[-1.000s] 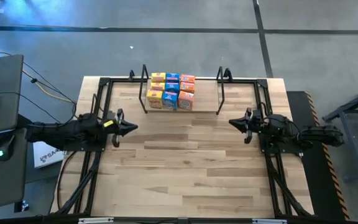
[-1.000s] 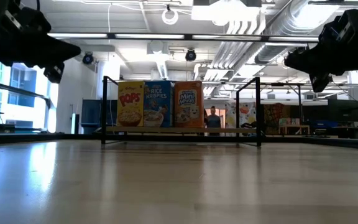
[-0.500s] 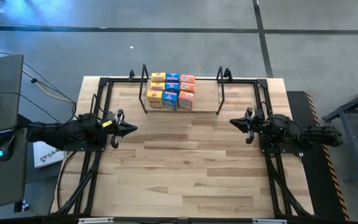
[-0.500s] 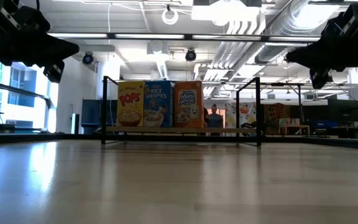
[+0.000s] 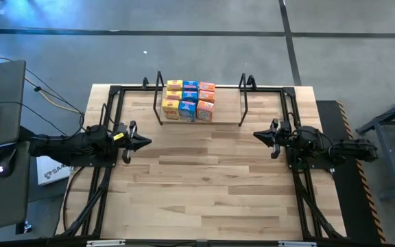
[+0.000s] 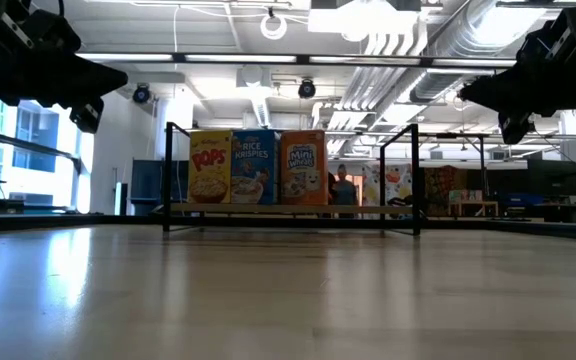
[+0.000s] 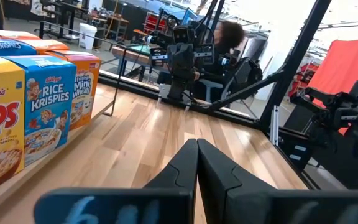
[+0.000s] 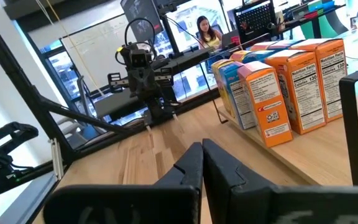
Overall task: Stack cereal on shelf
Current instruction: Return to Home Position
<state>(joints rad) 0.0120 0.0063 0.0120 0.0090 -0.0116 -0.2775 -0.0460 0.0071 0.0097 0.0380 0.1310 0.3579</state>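
Observation:
Several small cereal boxes [image 5: 189, 99], yellow, blue and orange, stand upright in rows on the shelf's wooden board [image 5: 221, 118], inside the black rod frame [image 5: 244, 96] at the table's far edge. The low view shows the front row [image 6: 256, 167]; they also appear in the left wrist view [image 7: 39, 106] and the right wrist view [image 8: 278, 87]. My left gripper [image 5: 147, 142] hovers shut above the table's left side. My right gripper [image 5: 255, 135] hovers shut at the right side. Both point toward the table's middle and hold nothing.
Black frames [image 5: 108, 116] run along the table's left and right edges beneath the arms. Bare wooden table [image 5: 204, 178] stretches between the grippers and toward the near edge. A person [image 8: 205, 30] sits in the room beyond, seen in the right wrist view.

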